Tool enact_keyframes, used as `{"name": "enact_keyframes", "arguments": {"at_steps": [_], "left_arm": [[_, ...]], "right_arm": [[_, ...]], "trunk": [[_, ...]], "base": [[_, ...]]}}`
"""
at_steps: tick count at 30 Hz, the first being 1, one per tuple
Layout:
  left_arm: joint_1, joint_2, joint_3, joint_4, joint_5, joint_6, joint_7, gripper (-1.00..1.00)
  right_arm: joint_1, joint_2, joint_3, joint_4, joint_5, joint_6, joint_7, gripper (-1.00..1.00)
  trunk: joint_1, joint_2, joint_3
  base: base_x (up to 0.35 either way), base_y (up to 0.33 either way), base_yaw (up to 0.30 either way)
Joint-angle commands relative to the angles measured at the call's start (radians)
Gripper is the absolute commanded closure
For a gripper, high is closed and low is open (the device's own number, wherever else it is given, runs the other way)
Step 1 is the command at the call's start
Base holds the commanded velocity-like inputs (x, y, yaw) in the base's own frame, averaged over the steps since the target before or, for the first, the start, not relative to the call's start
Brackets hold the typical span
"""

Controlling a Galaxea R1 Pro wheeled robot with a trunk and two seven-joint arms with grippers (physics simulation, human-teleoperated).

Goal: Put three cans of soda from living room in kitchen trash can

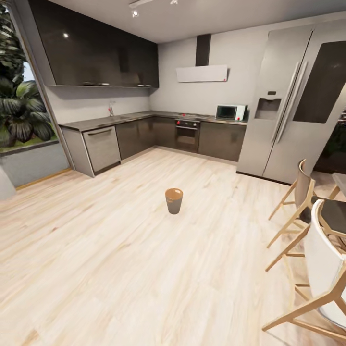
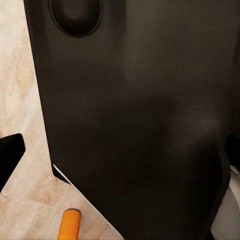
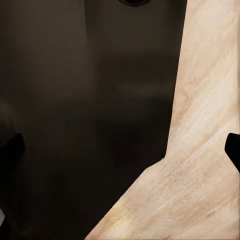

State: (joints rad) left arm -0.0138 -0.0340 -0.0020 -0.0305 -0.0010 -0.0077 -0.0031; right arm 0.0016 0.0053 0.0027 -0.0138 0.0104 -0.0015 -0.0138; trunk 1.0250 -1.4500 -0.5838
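Note:
The trash can (image 1: 174,200), a small tapered grey-brown bin with a brown inside, stands upright on the light wood floor mid-room in the kitchen, some way ahead of me. In the left wrist view, my left gripper (image 2: 121,150) is open, its dark fingertips (image 2: 10,156) far apart with nothing between them, pointing down at my own dark body and the floor. A small orange cylinder (image 2: 69,225) lies at that view's edge; I cannot tell whether it is a soda can. My right gripper (image 3: 121,149) is open and empty too, over floor. The blue can is out of view.
Dark grey cabinets (image 1: 134,137) with an oven (image 1: 187,134) and a microwave (image 1: 229,112) line the far walls. A steel fridge (image 1: 288,101) stands at the right. Wooden-legged chairs (image 1: 307,226) and a table edge crowd the right side. A large window (image 1: 19,96) is at the left.

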Motion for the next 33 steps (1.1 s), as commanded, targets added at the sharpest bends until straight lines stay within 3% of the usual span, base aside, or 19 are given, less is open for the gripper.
{"name": "enact_keyframes", "arguments": {"at_steps": [1, 13, 33], "left_arm": [[0.000, 0.000, 0.000, 0.000, 0.000, 0.000, 0.000, -1.00], [0.000, 0.000, -0.001, 0.000, 0.000, 0.000, -0.001, -1.00], [0.000, 0.000, -0.001, 0.000, -0.001, -0.010, -0.001, -1.00]], "right_arm": [[0.000, 0.000, 0.000, 0.000, 0.000, -0.001, 0.001, -1.00], [0.000, -0.002, -0.005, 0.000, -0.005, -0.002, 0.001, -1.00], [0.000, -0.002, -0.007, 0.000, -0.012, -0.002, 0.002, -1.00]], "trunk": [[0.000, 0.000, -0.001], [0.000, 0.000, -0.016], [0.000, 0.000, -0.017]], "base": [[0.337, 0.076, 0.196], [0.338, 0.075, 0.166], [0.342, 0.010, 0.011]]}}
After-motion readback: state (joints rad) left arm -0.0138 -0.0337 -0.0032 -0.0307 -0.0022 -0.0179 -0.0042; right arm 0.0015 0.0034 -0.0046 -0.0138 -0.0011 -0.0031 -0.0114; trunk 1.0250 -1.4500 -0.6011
